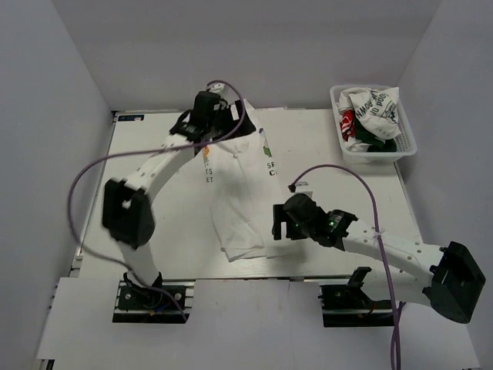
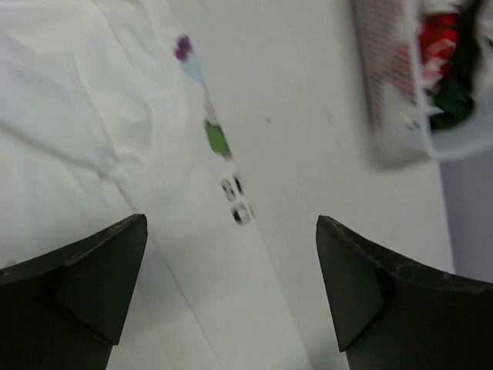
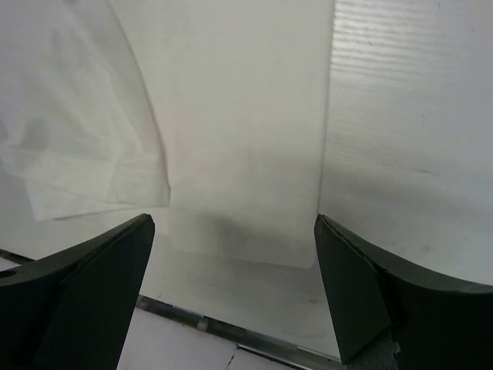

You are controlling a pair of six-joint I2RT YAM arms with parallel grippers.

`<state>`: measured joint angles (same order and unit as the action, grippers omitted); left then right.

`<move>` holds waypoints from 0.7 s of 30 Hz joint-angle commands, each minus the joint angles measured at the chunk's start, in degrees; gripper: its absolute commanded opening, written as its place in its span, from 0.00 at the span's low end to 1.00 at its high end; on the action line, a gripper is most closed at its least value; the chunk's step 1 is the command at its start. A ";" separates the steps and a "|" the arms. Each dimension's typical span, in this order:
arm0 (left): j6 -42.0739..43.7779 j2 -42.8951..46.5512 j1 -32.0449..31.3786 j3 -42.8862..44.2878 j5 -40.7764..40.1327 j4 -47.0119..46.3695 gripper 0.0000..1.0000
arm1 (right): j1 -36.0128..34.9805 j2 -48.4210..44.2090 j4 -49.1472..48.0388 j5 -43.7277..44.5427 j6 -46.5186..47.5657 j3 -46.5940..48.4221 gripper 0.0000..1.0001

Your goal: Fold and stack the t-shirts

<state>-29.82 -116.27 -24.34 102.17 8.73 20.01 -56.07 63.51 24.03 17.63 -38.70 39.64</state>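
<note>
A white t-shirt (image 1: 240, 193) with small coloured print lies partly folded into a long strip in the middle of the table. My left gripper (image 1: 202, 123) hovers open and empty over its far end; the left wrist view shows the shirt's printed edge (image 2: 208, 131) below the open jaws. My right gripper (image 1: 279, 222) is open and empty over the shirt's near end; the right wrist view shows the shirt's near hem (image 3: 92, 169) between the jaws. More crumpled shirts (image 1: 371, 112) lie in the basket.
A white plastic basket (image 1: 408, 146) stands at the table's far right corner, also seen in the left wrist view (image 2: 400, 146). The table's near edge (image 3: 231, 331) runs just under my right gripper. Grey walls enclose the table on three sides.
</note>
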 commanded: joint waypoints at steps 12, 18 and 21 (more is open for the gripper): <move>-21.84 49.03 -18.37 -63.84 8.74 9.88 1.00 | 10.45 0.91 3.65 -16.74 2.84 -3.77 0.90; -22.38 41.40 -24.79 -66.22 3.67 14.27 0.97 | 11.95 2.15 0.41 -23.69 3.81 -7.38 0.90; -21.86 37.89 -26.37 -66.22 3.13 10.85 0.95 | 12.39 2.50 -0.39 -23.78 3.72 -8.26 0.90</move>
<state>-51.18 -75.64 -49.52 35.55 14.39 33.58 -44.21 65.84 25.78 -3.03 -35.81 32.01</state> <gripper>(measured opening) 0.951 0.900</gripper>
